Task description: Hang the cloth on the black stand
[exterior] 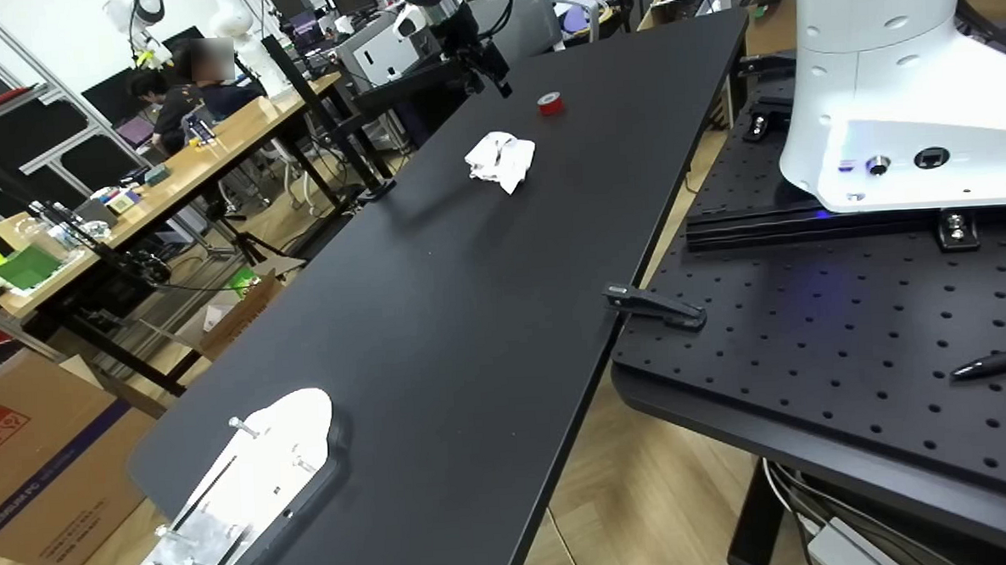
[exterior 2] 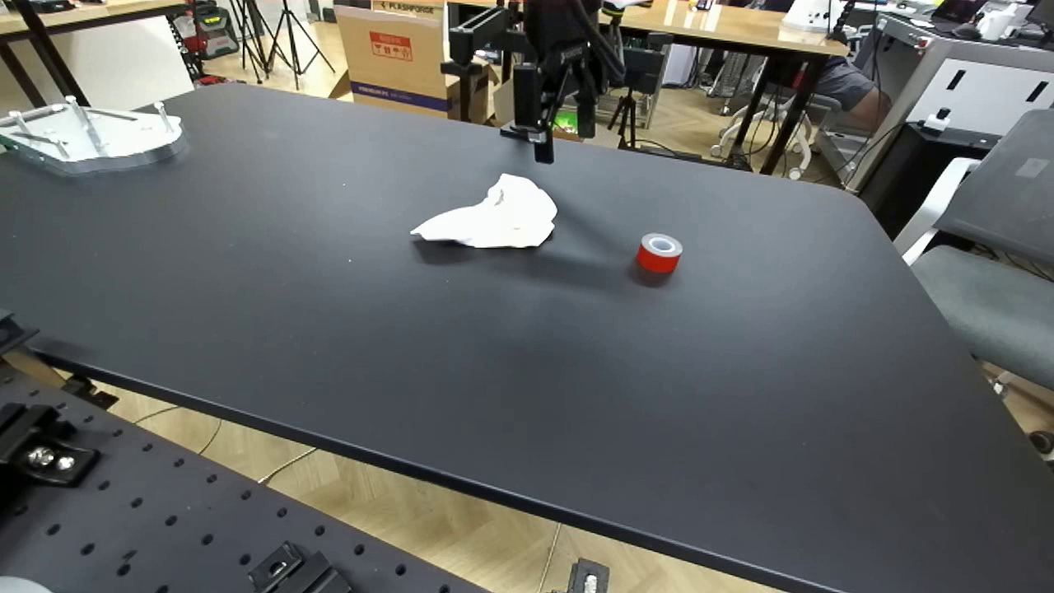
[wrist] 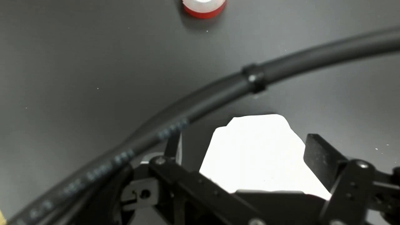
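My gripper (exterior 2: 565,138) stands wide, holding nothing. In the wrist view the white cloth (wrist: 256,153) shows between its fingertips (wrist: 323,159), lying lower, on the black tabletop (exterior 2: 494,354) (tapered end away from the tape roll (exterior 2: 658,261)).

In an exterior view the tilted camera looked down along the worktop (exterior: 454,319); in an exterior view, across it past a perforated board (exterior 2: 198,504). The wrist view looked closely down; all 3 shared the cloth (wrist: 256,153).

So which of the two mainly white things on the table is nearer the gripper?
The crumpled cloth: the wrist view shows it framed by the open gripper. The oblong pegged white board lies much farther off.
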